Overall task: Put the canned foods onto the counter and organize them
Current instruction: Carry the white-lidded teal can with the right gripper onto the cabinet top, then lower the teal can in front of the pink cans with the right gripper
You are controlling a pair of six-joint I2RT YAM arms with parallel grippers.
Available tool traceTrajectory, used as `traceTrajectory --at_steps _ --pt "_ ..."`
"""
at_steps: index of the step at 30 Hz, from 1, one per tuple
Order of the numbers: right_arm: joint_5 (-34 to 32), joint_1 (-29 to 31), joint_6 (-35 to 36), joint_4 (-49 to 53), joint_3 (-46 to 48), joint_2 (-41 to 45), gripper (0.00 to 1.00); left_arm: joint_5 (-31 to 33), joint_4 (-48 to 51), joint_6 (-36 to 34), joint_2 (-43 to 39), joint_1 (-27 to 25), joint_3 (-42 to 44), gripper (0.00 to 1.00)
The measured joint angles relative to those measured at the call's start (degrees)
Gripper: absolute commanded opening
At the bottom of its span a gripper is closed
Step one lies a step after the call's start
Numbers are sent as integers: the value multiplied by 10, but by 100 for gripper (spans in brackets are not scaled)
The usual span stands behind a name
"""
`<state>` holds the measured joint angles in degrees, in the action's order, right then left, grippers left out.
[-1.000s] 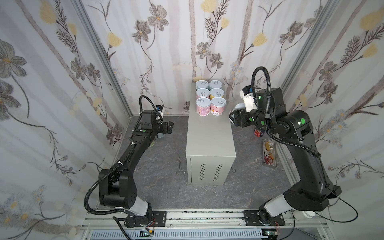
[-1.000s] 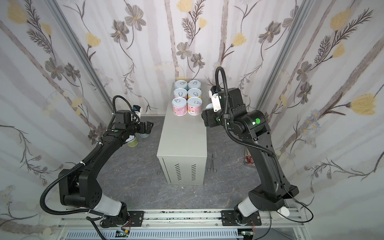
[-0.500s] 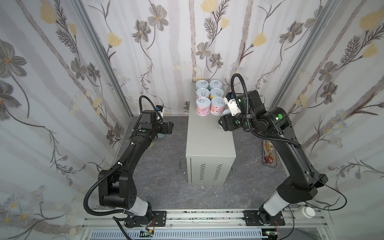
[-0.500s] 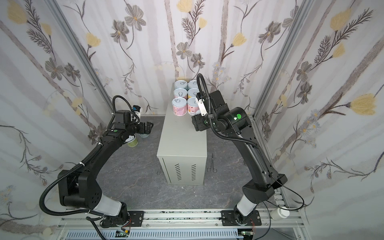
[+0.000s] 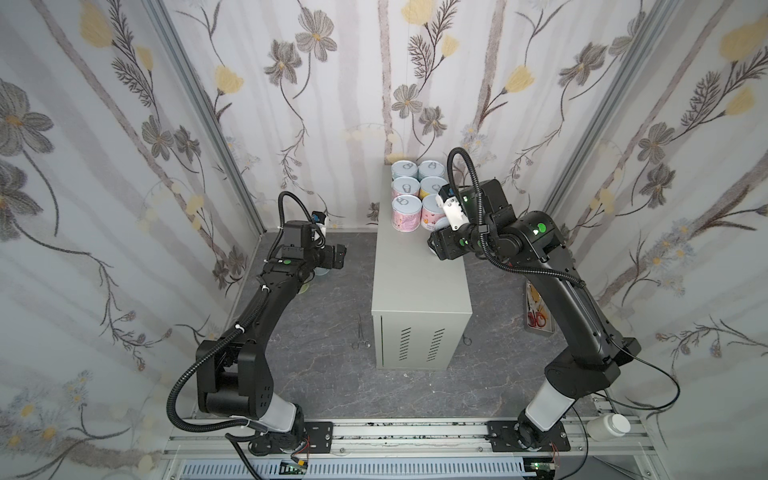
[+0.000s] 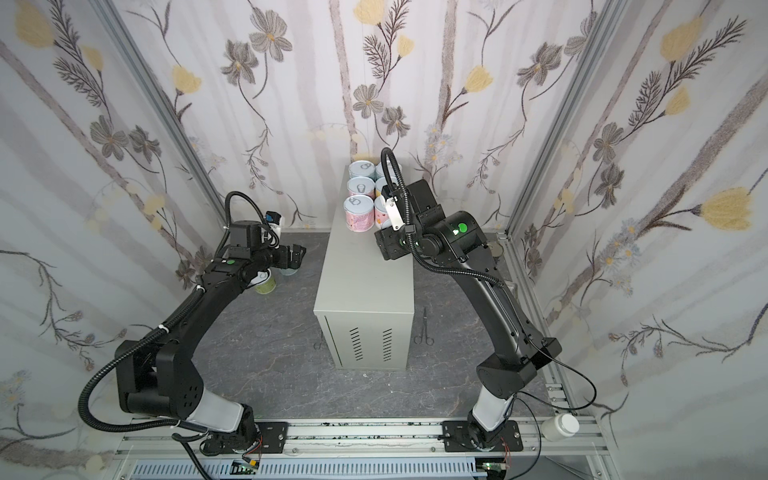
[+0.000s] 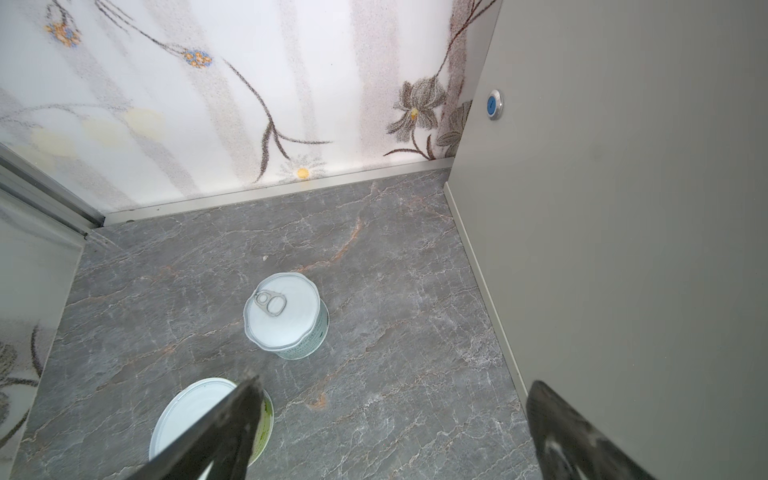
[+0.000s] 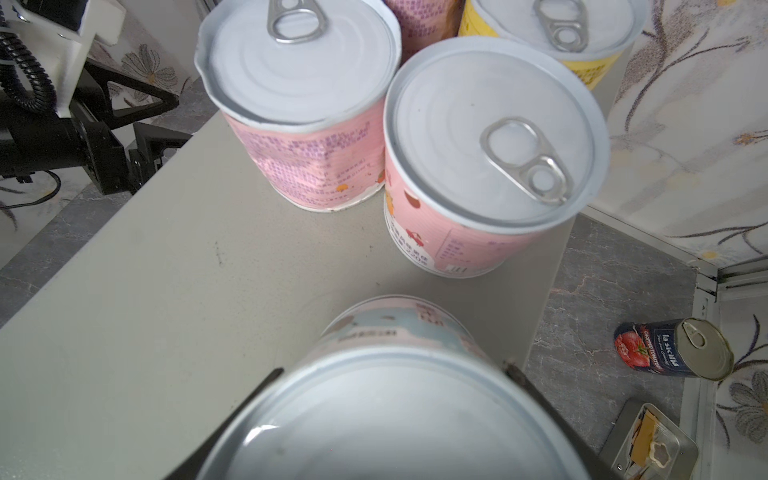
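- The right claw (image 8: 390, 374) is clenched on a pale-blue can (image 8: 395, 328). Its dark fingers (image 8: 266, 376) press the can's sides just under the white lid.
- The held can is upright between the jaws, over the flat top of the counter (image 8: 166, 291) and near the counter's edge on the right arm's side (whether its bottom touches the top cannot be told).
- Just ahead of this claw the nearer pink can (image 8: 494, 133) stands on the counter. The other pink can (image 8: 299, 83) stands just beside it.
- Behind them, farther from the claw, a yellow can (image 8: 582, 25) shows only partly.
- In a top view the block of six cans (image 5: 405, 189) fills the far end of the counter, in two rows of three, ahead of the right claw.
- Lower than the right claw and off to its side, the tomato can (image 8: 652, 351) stands upright on the floor, near a small tray (image 8: 685, 455).
- The left claw (image 7: 395, 399) is released: the jaws stand wide apart with nothing between them. It hangs above the floor, close to the counter's side wall.
- Below and ahead of the left claw a pale-green can (image 7: 286, 316) stands upright on the floor, apart from both fingers.
- Nearer to this claw a green can (image 7: 187, 415) also stands on the floor, partly hidden behind one finger.
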<state>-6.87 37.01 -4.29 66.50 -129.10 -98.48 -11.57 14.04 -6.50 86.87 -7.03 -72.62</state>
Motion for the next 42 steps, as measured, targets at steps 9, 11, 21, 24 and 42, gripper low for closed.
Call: traceTrajectory --at_steps 9,11,21,24,42 --pt "0 1 3 -10 0 -4 69 0 3 -2 2 0 0 100" --pt "0 1 4 -10 0 -4 73 0 4 -2 3 0 0 100" --pt "10 1 10 -17 11 5 89 7 4 -2 3 -1 0 100" --pt "10 1 14 -30 32 23 90 9 4 -2 3 0 0 100" --pt "25 1 33 -362 500 345 91 4 7 -6 8 -1 1 100"
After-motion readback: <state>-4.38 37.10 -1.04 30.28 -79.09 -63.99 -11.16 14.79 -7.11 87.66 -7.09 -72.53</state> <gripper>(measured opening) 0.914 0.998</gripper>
